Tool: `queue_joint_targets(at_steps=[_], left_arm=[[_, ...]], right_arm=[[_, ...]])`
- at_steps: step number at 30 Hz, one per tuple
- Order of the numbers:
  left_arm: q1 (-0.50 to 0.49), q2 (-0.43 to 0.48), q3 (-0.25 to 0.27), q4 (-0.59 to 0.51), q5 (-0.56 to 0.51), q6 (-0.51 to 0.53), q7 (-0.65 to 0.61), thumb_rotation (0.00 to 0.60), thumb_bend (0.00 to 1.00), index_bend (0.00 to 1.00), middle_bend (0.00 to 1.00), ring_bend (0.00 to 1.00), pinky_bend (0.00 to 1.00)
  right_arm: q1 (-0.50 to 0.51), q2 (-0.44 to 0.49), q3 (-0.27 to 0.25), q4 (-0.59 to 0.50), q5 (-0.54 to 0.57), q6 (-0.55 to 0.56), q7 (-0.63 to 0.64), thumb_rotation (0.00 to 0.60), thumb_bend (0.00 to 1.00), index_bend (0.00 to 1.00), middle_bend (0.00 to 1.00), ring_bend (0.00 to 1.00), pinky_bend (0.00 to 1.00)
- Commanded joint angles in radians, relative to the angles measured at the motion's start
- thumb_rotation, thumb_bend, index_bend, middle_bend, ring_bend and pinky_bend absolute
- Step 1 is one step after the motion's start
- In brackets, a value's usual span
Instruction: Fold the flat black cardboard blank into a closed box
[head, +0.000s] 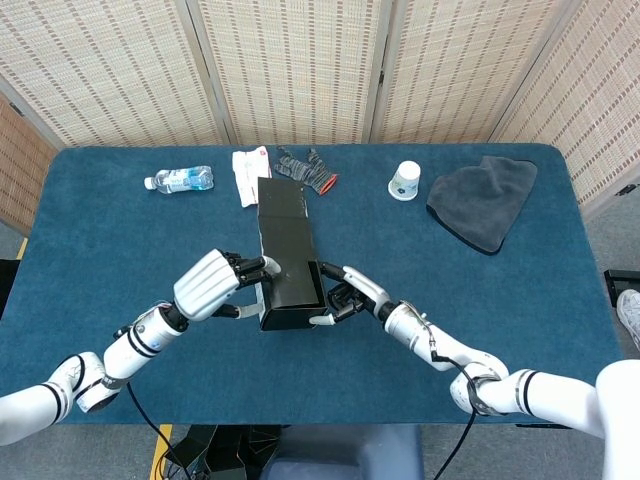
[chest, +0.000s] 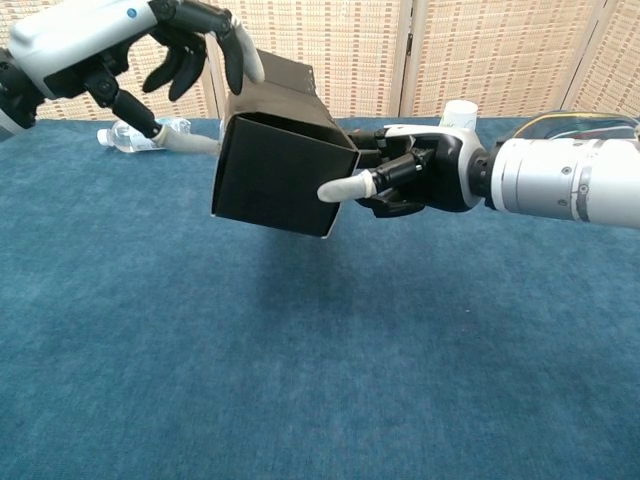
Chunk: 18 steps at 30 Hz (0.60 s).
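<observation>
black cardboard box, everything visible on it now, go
The black cardboard box is matte and already erected into a long rectangular tube, held above the blue table, tilted in the chest view. Its near end looks closed; whether the far end is shut cannot be told. The right hand grips its right side, thumb on the near face. The left hand has fingers over its top left edge.
</observation>
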Motion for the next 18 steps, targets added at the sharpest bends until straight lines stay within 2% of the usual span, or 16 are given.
queue_joint_targets(at_steps=[1,18], left_arm=[[-0.006,0.006,0.006,-0.001,0.008,-0.009,0.006,0.6,0.0,0.48,0.37,0.69,0.78],[-0.045,0.074,0.039,-0.062,0.026,-0.099,0.044,0.6,0.01,0.41,0.37,0.68,0.78]], right_arm=[[-0.002,-0.004,0.003,0.001,0.006,-0.001,-0.011,0.6,0.33,0.41,0.43,0.81,1.0],[0.003,-0.028,0.028,0.013,0.031,-0.014,-0.069,0.6,0.34,0.42,0.43,0.81,1.0]])
